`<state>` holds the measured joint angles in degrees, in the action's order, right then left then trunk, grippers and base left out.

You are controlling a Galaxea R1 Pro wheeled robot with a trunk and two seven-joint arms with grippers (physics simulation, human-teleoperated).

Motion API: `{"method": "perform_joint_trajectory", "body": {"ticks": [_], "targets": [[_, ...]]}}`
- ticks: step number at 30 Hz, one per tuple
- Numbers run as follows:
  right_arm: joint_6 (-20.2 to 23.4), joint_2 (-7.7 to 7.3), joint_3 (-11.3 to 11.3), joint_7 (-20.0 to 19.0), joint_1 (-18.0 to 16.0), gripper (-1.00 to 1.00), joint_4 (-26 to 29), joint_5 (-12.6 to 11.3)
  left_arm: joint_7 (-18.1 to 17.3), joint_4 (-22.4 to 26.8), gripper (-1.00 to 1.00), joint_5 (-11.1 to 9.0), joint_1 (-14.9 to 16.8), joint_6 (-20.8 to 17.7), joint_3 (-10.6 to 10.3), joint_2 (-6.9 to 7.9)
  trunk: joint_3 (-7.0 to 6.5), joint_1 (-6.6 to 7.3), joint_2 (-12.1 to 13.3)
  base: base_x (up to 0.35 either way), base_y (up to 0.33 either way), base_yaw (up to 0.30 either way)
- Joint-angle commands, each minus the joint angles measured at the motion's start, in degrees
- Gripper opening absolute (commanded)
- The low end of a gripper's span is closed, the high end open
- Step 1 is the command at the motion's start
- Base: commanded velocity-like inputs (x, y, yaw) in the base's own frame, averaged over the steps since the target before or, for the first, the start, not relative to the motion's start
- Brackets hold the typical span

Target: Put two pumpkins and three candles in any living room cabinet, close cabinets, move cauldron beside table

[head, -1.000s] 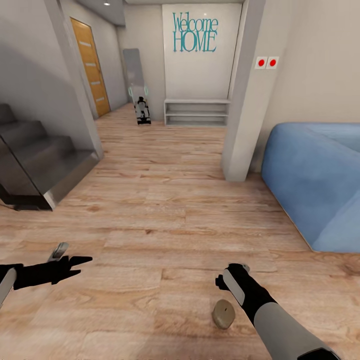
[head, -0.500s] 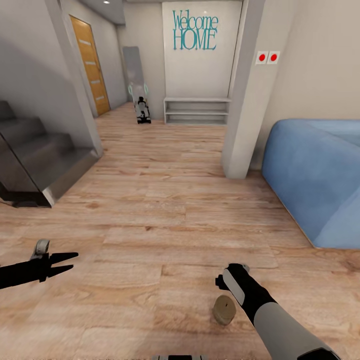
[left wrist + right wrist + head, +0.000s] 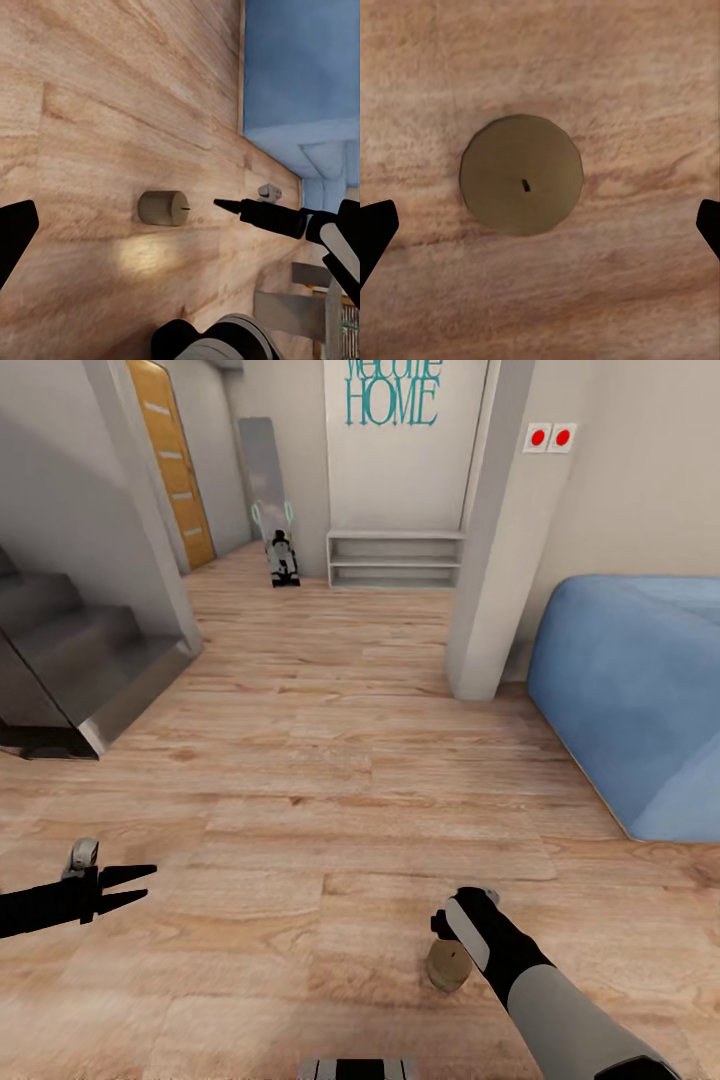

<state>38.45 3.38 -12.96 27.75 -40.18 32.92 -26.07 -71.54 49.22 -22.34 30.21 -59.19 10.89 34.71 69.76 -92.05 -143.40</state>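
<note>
Short grey-beige cylindrical candle (image 3: 447, 965): upright on the wood-plank floor (image 3: 330, 780), lower centre-right. Right hand (image 3: 540, 225): directly above it, fingers spread wide, empty. Left hand (image 3: 128, 888): lower left, open, empty.

Floor (image 3: 330, 780): pale wood planks, under my arms.
On it: one grey-beige candle (image 3: 447, 966), upright, wick up.
Also on it: blue sofa (image 3: 630, 700), grey stairs (image 3: 70, 670).
</note>
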Motion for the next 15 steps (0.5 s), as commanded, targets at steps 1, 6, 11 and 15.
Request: {"method": "perform_joint_trajectory", "body": {"ticks": [1,6,11,15], "targets": [[0.1,-0.04,-0.3,0.5,0.0,1.00,0.1,-0.6,-0.1,0.0,1.00,-0.1,0.0,-0.4,0.0,0.01,0.28,-0.01,0.0,0.000,0.000,0.000],[-0.7,-0.04,-0.3,0.5,0.0,1.00,-0.1,-0.6,-0.1,0.0,1.00,-0.1,0.0,-0.3,0.0,0.01,1.38,-0.14,-0.1,0.000,0.000,0.000],[-2.8,-0.02,-0.3,0.5,0.0,1.00,-0.3,-0.6,-0.1,0.0,1.00,-0.1,0.0,-0.3,0.0,-0.07,2.49,-0.27,-0.2,0.000,0.000,0.000],[-4.2,-0.03,-0.3,-2.9,0.0,1.00,-0.5,-0.5,-0.1,0.0,1.00,-0.1,0.0,-0.2,0.0,-0.15,3.38,-0.37,-0.2,0.000,0.000,0.000]]}}
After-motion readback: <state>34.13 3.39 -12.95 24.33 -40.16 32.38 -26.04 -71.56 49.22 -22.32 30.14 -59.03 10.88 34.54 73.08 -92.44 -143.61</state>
